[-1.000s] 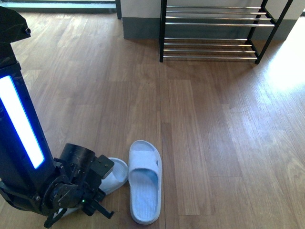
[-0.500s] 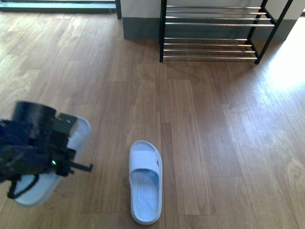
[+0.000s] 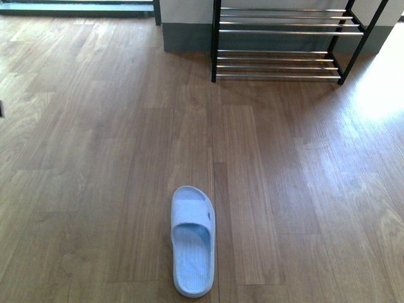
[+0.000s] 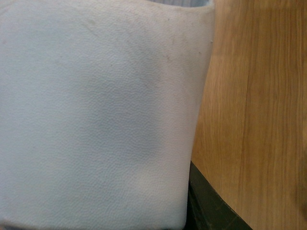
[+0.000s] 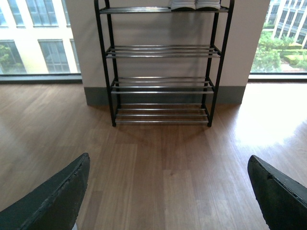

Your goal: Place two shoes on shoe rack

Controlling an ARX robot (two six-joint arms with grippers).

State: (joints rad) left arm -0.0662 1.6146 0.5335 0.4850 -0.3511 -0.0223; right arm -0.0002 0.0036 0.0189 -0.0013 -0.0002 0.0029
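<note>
One slide lies on the floor; its mate fills the left wrist view.
Left tool's grip: cannot tell; right tool spread, empty. Likely carrying: next, reach the rack far ahead, lay mate on bars.

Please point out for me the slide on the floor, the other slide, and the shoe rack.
Floor slide (image 3: 189,211): front view, on its strap.
Other slide (image 4: 96,120): left wrist view, on its pale surface, close to the camera.
Rack (image 5: 163,50): right wrist view, on a second-tier bar.
</note>
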